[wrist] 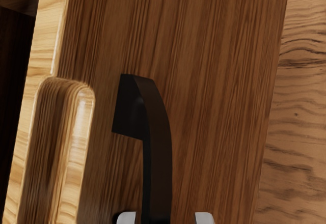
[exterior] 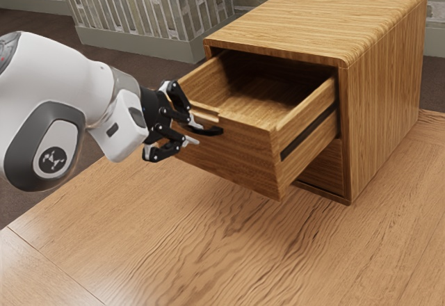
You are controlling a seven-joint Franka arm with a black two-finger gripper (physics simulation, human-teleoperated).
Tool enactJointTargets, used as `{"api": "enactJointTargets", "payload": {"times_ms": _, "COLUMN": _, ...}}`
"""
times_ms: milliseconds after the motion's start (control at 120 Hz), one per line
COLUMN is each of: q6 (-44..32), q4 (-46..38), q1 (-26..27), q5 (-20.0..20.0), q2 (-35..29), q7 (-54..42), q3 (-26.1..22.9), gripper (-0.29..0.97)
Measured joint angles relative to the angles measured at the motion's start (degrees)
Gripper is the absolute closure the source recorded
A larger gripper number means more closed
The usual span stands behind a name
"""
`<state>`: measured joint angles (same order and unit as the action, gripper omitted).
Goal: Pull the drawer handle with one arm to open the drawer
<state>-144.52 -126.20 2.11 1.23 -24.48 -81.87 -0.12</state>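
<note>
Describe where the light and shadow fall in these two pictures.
Exterior view: the drawer darkens inside toward its back, beneath the cabinet; the table is evenly lit. Wrist view: a pale sheen lies along the rounded wooden edge beside the black handle, with deep shadow beyond it.

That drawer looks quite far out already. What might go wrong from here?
1. The drawer hangs well out of the cabinet. More pulling might bring it right out and drop it onto the table.
2. The gripper seems to meet the black handle toward one end, not its middle, so it might slip off or skew the drawer.
3. The cabinet seems to stand loose on the table and might slide.
</note>
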Motion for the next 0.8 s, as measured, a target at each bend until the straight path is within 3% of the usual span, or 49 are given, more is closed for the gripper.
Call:
{"api": "enactJointTargets", "payload": {"times_ms": 225, "q6": -0.2, "q4": -1.1, "q1": 0.0, "q5": -0.2, "q2": -1.1, "q7": 0.7, "q3": -0.1, "gripper": 0.69}}
{"api": "enactJointTargets", "payload": {"times_ms": 433, "q6": 0.0, "q4": -2.7, "q1": 0.0, "q5": -0.2, "q2": -2.6, "q7": 1.3, "q3": -0.3, "gripper": 0.61}}
{"api": "enactJointTargets", "payload": {"times_ms": 550, "q6": 0.4, "q4": -2.9, "q1": 0.1, "q5": -1.1, "q2": -3.1, "q7": 1.4, "q3": -0.3, "gripper": 0.44}}
{"api": "enactJointTargets", "payload": {"times_ms": 800, "q6": 1.6, "q4": -2.0, "q1": 0.1, "q5": -1.7, "q2": -5.4, "q7": 1.8, "q3": -0.9, "gripper": 0.32}}
